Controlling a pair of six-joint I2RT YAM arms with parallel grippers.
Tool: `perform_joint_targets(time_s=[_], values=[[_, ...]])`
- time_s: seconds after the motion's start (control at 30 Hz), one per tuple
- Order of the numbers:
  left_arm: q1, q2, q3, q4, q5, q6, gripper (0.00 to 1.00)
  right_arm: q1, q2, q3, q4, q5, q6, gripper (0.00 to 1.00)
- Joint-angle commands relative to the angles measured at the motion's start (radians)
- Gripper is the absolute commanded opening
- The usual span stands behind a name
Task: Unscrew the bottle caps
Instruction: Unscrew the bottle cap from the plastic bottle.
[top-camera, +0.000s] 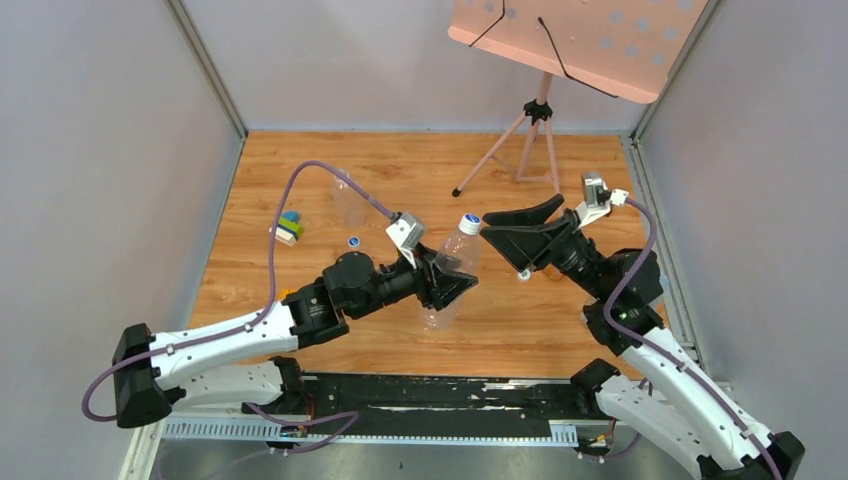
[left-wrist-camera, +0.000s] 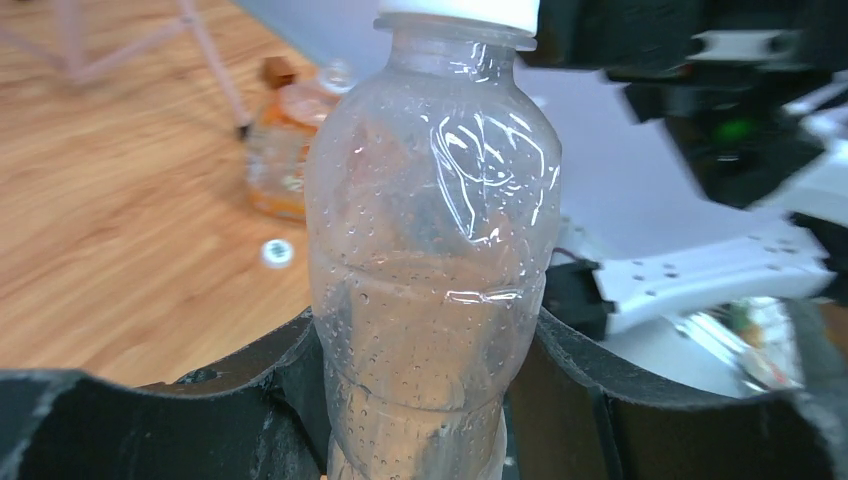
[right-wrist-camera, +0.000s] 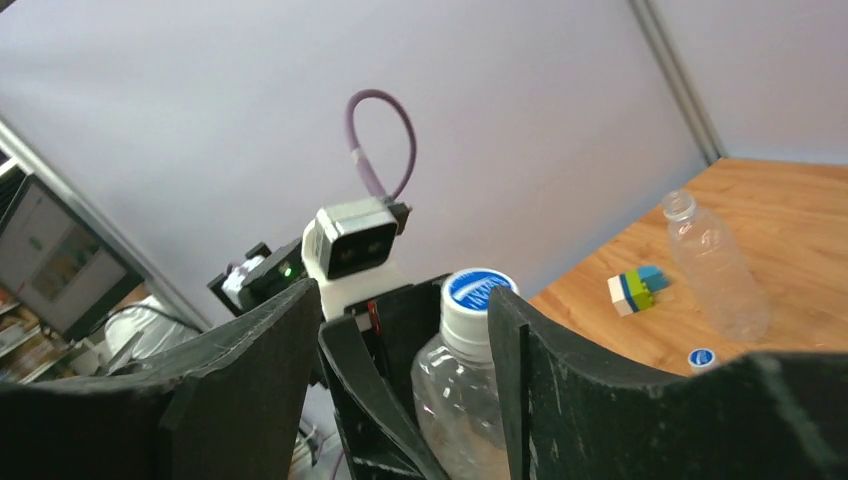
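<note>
**Two arms at work over a wooden table (top-camera: 520, 342).** The left gripper (top-camera: 455, 285) holds a clear bottle (top-camera: 447, 262) roughly upright near the middle of the table. Its fingers (left-wrist-camera: 250, 400) press against both sides of the bottle's lower body, which is beaded with droplets inside. The bottle's cap (top-camera: 469, 222), white with a blue printed top, sits on the neck. The right gripper (top-camera: 495, 228) reaches in from the right edge at cap height. Its fingers (right-wrist-camera: 590, 400) stand apart just short of the cap, not yet around it, so they grip nothing. A loose blue-topped cap (top-camera: 354, 241) lies on the table left of the middle. Beyond it, toward the far left corner, is a second clear bottle (top-camera: 348, 195) with an open neck. A small stack of coloured blocks (top-camera: 289, 227) rests nearer the left edge. A white cap (top-camera: 523, 276) lies on the table under the right gripper. The left wrist view shows it near an orange-tinted bottle (left-wrist-camera: 285, 160). A brown cube (left-wrist-camera: 278, 70) appears just above that bottle, though whether the two touch cannot be told. A pink music stand (top-camera: 540, 110) on a tripod stands at the far edge, right of centre.
</note>
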Motion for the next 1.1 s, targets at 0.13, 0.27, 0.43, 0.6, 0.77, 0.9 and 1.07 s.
perform_joint_targets(time_s=[0.13, 0.27, 0.43, 0.6, 0.77, 0.9, 1.07], values=[[-0.125, 0.108, 0.174, -0.355, -0.491, 0.157, 0.00, 0.098, 0.034, 0.113, -0.338, 0.325, -0.122, 0.62], [-0.155, 0.127, 0.210, -0.386, -0.568, 0.183, 0.00, 0.144, 0.072, 0.153, -0.437, 0.446, -0.128, 0.63], [-0.186, 0.152, 0.233, -0.391, -0.618, 0.213, 0.00, 0.167, 0.121, 0.155, -0.495, 0.533, -0.069, 0.64], [-0.209, 0.175, 0.254, -0.396, -0.645, 0.225, 0.00, 0.182, 0.154, 0.134, -0.435, 0.505, -0.047, 0.55], [-0.216, 0.177, 0.253, -0.394, -0.651, 0.225, 0.00, 0.188, 0.148, 0.115, -0.391, 0.504, -0.039, 0.39], [-0.216, 0.176, 0.251, -0.399, -0.654, 0.223, 0.00, 0.188, 0.148, 0.117, -0.391, 0.499, -0.037, 0.10], [-0.216, 0.173, 0.239, -0.390, -0.644, 0.220, 0.00, 0.188, 0.128, 0.079, -0.329, 0.474, -0.025, 0.00]])
